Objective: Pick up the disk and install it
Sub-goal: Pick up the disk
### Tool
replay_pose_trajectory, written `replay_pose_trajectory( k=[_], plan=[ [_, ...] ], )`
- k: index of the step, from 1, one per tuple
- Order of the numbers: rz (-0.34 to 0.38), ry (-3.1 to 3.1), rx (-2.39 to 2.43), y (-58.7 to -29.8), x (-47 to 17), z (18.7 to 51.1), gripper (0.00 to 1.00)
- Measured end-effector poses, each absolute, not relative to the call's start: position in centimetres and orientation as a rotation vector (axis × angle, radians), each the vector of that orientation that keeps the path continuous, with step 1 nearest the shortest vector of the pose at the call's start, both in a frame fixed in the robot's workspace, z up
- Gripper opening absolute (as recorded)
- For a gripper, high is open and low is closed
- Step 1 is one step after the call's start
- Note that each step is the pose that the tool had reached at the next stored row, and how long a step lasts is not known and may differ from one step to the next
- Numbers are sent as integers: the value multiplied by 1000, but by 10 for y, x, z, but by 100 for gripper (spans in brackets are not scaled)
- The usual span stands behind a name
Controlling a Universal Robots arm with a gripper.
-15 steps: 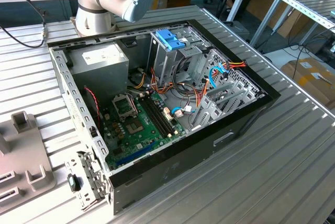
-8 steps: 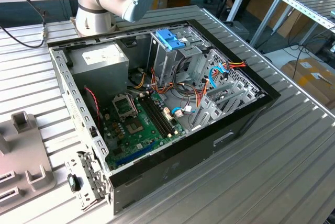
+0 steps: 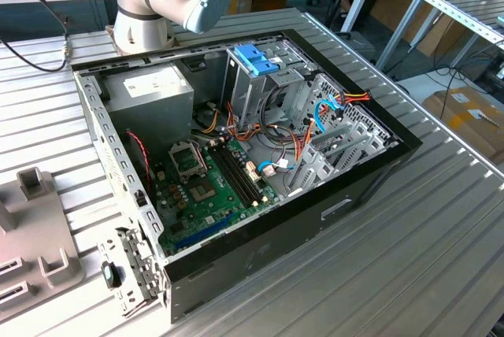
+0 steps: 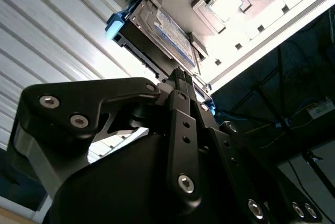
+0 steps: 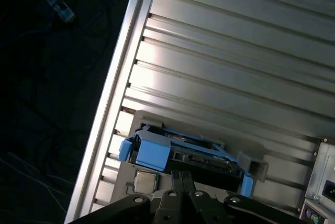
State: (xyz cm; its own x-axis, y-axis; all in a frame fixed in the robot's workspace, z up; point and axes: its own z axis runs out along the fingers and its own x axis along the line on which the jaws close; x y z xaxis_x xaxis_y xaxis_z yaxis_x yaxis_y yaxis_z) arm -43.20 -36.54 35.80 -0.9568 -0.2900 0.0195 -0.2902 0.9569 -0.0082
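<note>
Case (image 3: 260, 250): lying open in the exterior view's middle, holding motherboard (image 3: 209, 191) and drive cage (image 3: 252, 89).
Disk (image 5: 180, 148): lying on a grey holder (image 5: 252, 165) on the slatted table (image 5: 235, 51), in both wrist views.
Gripper (image 5: 183, 176): fingers pressing together, tips hovering well above the disk.
</note>
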Motion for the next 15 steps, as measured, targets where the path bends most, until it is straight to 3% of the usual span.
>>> replay_pose_trajectory(
  k=[15],
  plan=[
    [20,-3035,742,-365,-432,358,11]
  ],
)
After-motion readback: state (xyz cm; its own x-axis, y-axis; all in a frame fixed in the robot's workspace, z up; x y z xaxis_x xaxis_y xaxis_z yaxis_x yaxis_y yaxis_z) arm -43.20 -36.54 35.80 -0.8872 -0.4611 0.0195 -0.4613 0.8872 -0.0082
